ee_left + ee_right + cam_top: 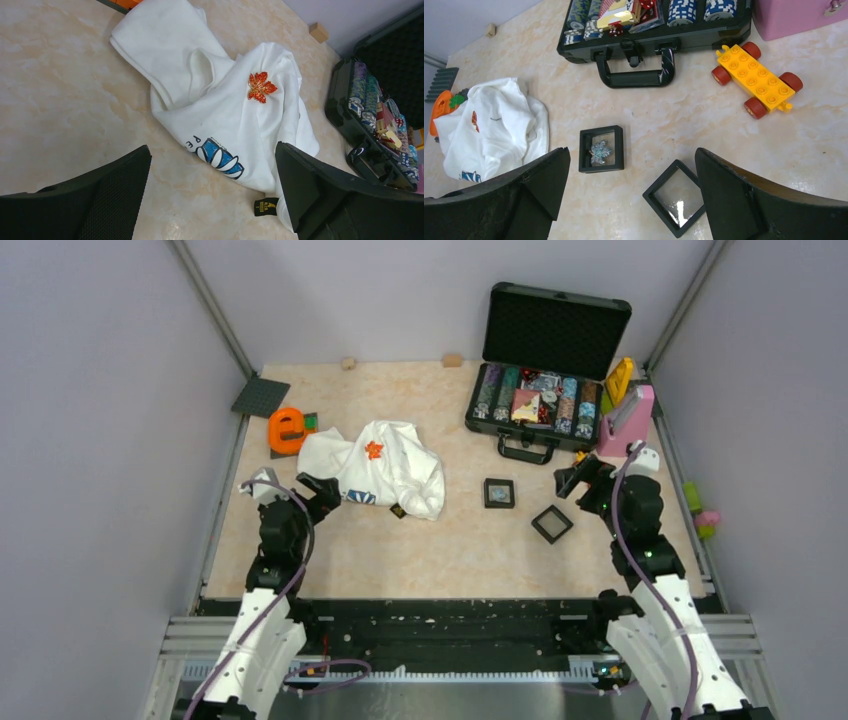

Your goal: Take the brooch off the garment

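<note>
The left gripper [212, 150] is spread wide and holds nothing, its black fingers [115, 185] just at the near edge of the crumpled white fabric shirt [220, 115]. The tiny orange-red flower-shaped brooch [261, 86] sits on the shirt's upper side, farther back than the shirt's blue printed patch [220, 158] and small black tag [266, 206]. The right gripper [633, 152] is also wide and empty, well right of the shirt, and to the right of a black square frame holding a silvery ornament [601, 150].
</note>
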### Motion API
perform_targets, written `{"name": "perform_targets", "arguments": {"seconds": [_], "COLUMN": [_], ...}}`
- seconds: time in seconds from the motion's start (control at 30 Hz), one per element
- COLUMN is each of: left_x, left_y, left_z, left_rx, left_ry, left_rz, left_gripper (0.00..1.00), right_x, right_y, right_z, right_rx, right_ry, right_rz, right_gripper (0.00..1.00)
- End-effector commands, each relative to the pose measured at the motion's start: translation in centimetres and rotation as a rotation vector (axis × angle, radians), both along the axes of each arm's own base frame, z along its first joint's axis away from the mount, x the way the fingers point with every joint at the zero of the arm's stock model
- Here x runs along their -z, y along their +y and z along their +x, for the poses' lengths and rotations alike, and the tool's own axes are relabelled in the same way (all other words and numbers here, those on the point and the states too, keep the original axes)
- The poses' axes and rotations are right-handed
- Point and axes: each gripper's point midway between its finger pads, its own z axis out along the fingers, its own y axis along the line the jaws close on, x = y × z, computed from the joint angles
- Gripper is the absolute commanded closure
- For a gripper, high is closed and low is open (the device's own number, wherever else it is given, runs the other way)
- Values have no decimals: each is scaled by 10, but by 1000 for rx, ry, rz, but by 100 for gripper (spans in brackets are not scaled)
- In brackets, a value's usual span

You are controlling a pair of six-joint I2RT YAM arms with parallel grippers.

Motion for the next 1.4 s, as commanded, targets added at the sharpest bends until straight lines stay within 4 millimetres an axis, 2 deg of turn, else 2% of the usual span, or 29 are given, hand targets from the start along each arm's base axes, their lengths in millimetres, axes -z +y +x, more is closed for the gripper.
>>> {"name": "perform_targets", "arguments": {"seconds": [0.0,0.1,0.2,0.23,0.4,0.53,0.7,0.87,0.9,0.97,1.13,1.27,1.37], "left_x": [-14,-14,-15,-13,-4,-1,-1,-2,-3,-6,1,16,30], "left_y": [-3,-10,-30,-39,-53,-54,-38,-24,-23,-17,-8,-12,-15], "left_z": [2,2,2,1,10,25,44,55,58,64,75,83,88], "left_rx": [29,85,209,260,354,349,255,190,184,156,125,160,191], "left_ry": [-62,-79,-127,-134,-81,-13,31,56,58,64,108,149,192], "left_rz": [26,48,57,61,72,47,74,76,70,75,100,83,72], "left_gripper": [1,2,2,2,4,8,10,9,9,10,10,11,12], "right_x": [-1,1,3,2,1,-3,-1,1,12,13,36,62,73], "right_y": [0,1,1,7,43,86,160,235,249,273,312,334,347], "right_z": [4,6,8,9,23,34,42,50,54,61,75,79,79], "right_rx": [14,12,-13,-55,-196,-277,-436,-551,-574,-611,-679,-735,-771], "right_ry": [-9,-23,-38,-35,-15,-18,5,0,25,31,66,117,128], "right_rz": [20,28,-16,-28,-22,-44,-5,-50,-58,-53,-70,-93,-122], "right_gripper": [1,1,1,1,1,1,2,2,2,2,7,9,9]}}
